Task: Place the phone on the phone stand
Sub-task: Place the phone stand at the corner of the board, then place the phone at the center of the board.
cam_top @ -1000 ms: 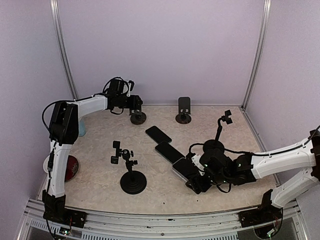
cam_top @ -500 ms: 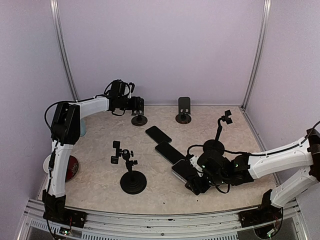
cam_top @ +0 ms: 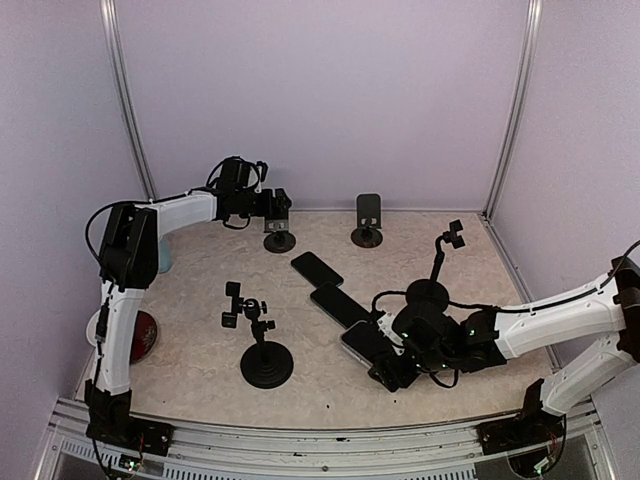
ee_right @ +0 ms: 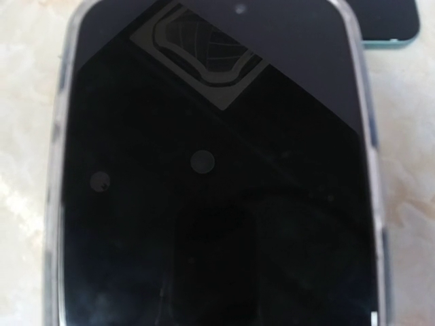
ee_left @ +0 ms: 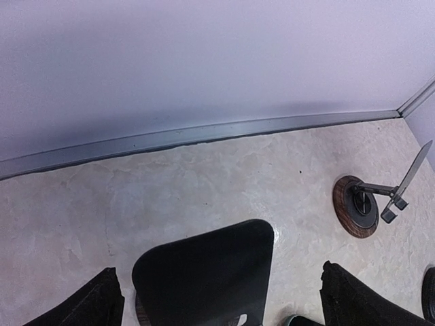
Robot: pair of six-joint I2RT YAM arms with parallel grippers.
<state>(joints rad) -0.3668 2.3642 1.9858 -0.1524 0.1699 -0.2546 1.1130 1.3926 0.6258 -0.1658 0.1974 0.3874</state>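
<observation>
Three dark phones lie in a diagonal row mid-table. The nearest phone (cam_top: 362, 342), in a clear case, fills the right wrist view (ee_right: 217, 170) screen up. My right gripper (cam_top: 390, 368) sits low at this phone's near end; its fingers do not show against the dark screen. At the back left, my left gripper (cam_top: 278, 215) hangs over a small phone stand (cam_top: 278, 240). In the left wrist view the stand's black back plate (ee_left: 204, 278) stands between the widely parted fingers (ee_left: 95, 305), touching neither. The left gripper (ee_left: 224, 305) is open.
Another plate stand (cam_top: 368, 222) with a round base stands at the back centre, also seen as the brown-based stand (ee_left: 367, 204). A clamp holder (cam_top: 262, 350) stands front left, a tall-arm holder (cam_top: 436, 275) on the right. The other phones (cam_top: 317, 268) (cam_top: 340, 304) lie alongside. A red object (cam_top: 145, 335) sits by the left arm.
My left gripper's jaws have spread wider around the back-left stand. The right gripper and the nearest phone have shifted slightly to the left.
</observation>
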